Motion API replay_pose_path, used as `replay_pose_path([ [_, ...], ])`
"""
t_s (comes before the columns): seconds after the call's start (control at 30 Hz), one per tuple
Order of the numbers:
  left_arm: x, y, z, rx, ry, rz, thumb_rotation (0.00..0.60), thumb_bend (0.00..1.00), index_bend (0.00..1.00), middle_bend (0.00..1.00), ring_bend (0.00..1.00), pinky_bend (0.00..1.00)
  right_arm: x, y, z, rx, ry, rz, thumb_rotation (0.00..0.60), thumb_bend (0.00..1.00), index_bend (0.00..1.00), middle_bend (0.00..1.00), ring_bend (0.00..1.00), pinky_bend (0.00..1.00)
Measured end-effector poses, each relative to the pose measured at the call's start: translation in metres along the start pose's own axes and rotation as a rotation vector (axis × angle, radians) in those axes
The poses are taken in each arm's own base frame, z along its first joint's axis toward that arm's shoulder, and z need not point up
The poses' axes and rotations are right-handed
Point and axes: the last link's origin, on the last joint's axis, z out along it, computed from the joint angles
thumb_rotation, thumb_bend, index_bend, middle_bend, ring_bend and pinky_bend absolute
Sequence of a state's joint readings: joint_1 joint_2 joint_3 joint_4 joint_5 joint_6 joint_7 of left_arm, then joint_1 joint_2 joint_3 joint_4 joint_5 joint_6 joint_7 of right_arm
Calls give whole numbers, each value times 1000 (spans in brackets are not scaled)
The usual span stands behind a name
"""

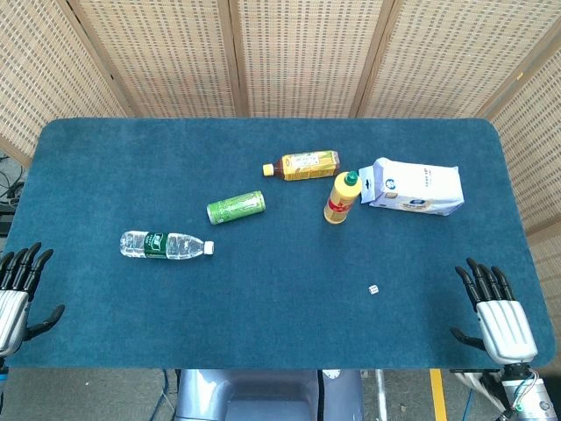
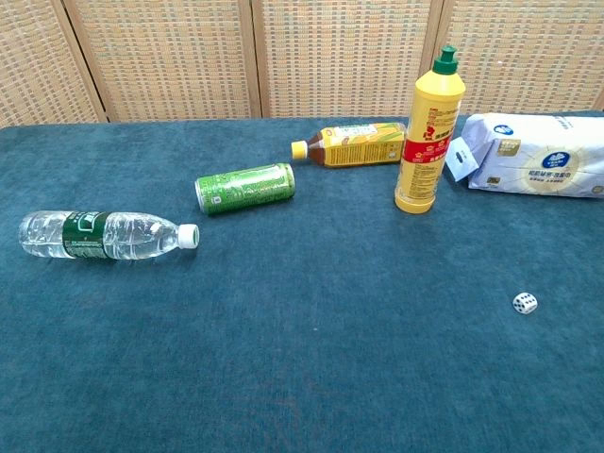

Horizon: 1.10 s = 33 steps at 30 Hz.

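Water bottle [image 1: 166, 245] on its side at table's [image 1: 263, 324] left, nearest left hand [image 1: 17, 294]; both hands empty, fingers apart, at near corners.
Largest first: tissue pack [image 1: 414, 187] far right, upright yellow bottle [image 1: 341, 196] beside it, tea bottle [image 1: 301, 165] and green can [image 1: 236, 207] lying, white die [image 1: 373, 288] nearest right hand [image 1: 495, 311].

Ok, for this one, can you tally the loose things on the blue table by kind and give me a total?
Bottles: 3, a clear water bottle lying down, a yellow tea bottle lying down, a yellow squeeze bottle standing upright
Cans: 1, a green can on its side
Tissue packs: 1, a white pack
Dice: 1, a small white die
Total: 6
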<state>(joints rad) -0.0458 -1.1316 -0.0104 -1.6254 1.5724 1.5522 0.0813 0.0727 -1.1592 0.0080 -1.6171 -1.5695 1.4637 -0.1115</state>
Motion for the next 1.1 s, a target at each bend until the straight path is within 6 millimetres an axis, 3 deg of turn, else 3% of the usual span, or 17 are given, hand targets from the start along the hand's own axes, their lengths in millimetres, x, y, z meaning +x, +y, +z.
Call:
replay_pose_path([
  [0.97, 2, -1, -1, -1, 9, -2, 600, 285, 0, 0, 0, 0, -2, -1, -2, 11, -22, -8, 600, 108, 1, 0, 0, 0],
  [1.1, 1, 1, -2, -6, 4, 1, 600, 284, 0, 0, 0, 0, -2, -1, -3, 12, -23, -6, 600, 113, 83, 0, 0, 0],
])
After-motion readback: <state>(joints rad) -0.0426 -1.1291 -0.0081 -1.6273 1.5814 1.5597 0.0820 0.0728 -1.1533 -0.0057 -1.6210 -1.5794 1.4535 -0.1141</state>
